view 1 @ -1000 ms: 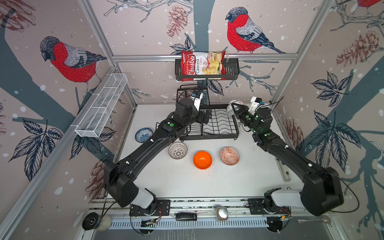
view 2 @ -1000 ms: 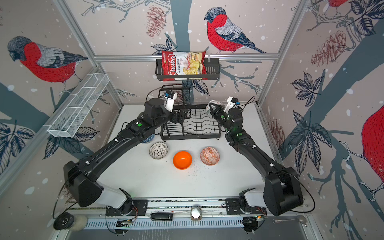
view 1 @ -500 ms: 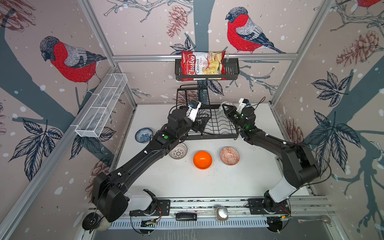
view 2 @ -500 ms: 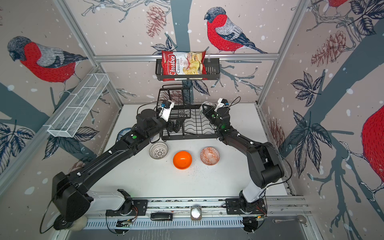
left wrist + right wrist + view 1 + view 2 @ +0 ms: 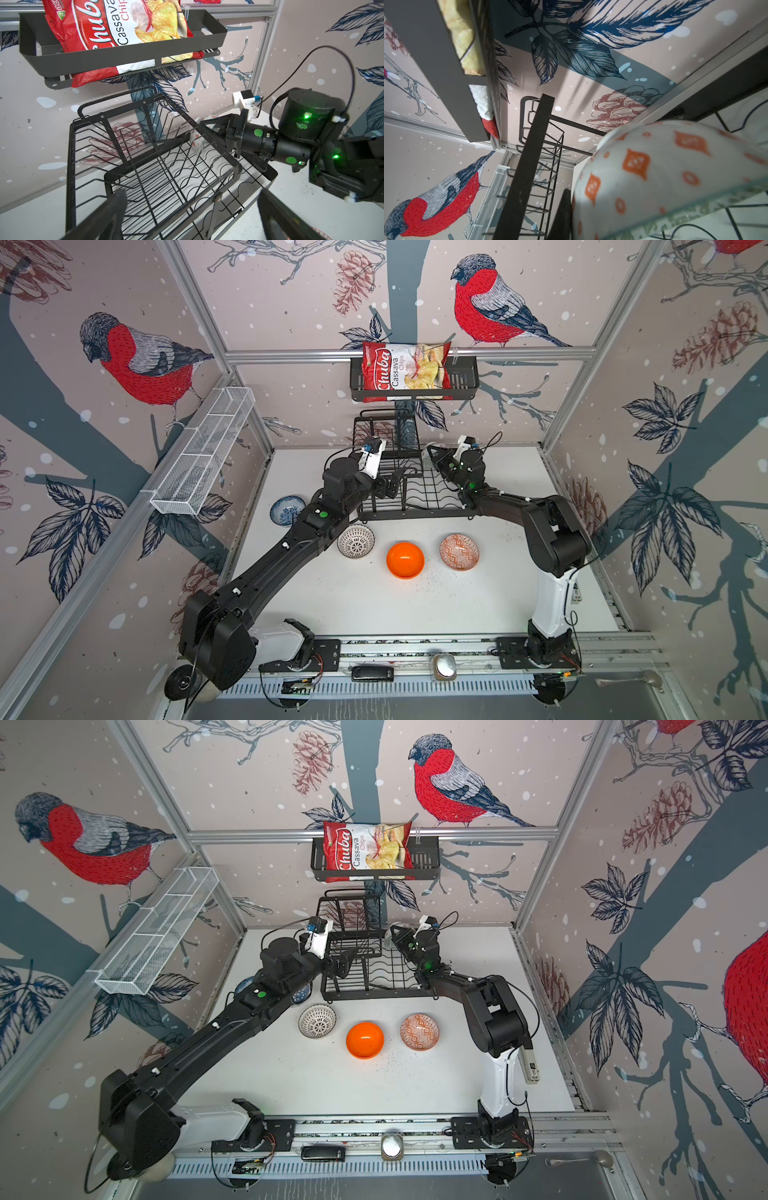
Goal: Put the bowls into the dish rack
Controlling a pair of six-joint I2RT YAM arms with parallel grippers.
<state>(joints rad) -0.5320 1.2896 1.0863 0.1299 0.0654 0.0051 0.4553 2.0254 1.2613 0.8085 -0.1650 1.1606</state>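
Note:
The black wire dish rack (image 5: pixel 415 512) (image 5: pixel 374 995) (image 5: pixel 70 155) stands at the back of the table. My right gripper (image 5: pixel 434 456) (image 5: pixel 216 126) is shut on a bowl (image 5: pixel 654 166) (image 5: pixel 199 141), white outside with orange diamonds and a grey-green rim. It holds the bowl on edge at the rack's far right side. My left gripper (image 5: pixel 392 483) (image 5: pixel 191 218) hangs open and empty over the rack's left part. On the table in front lie a black-lined white bowl (image 5: pixel 355 542), a plain orange bowl (image 5: pixel 405 560) and an orange-red patterned bowl (image 5: pixel 459 551). A blue-white bowl (image 5: pixel 287 510) lies left.
The rack's raised upper shelf (image 5: pixel 384 431) stands at its far left. A black basket (image 5: pixel 461 383) with a chips bag (image 5: pixel 405 371) hangs on the back wall above it. A long white mesh basket (image 5: pixel 203 456) is fixed to the left wall.
My right gripper has carried the bowl leftward to the rack's far right side. My left arm has drawn back toward the front left, jaws still open.

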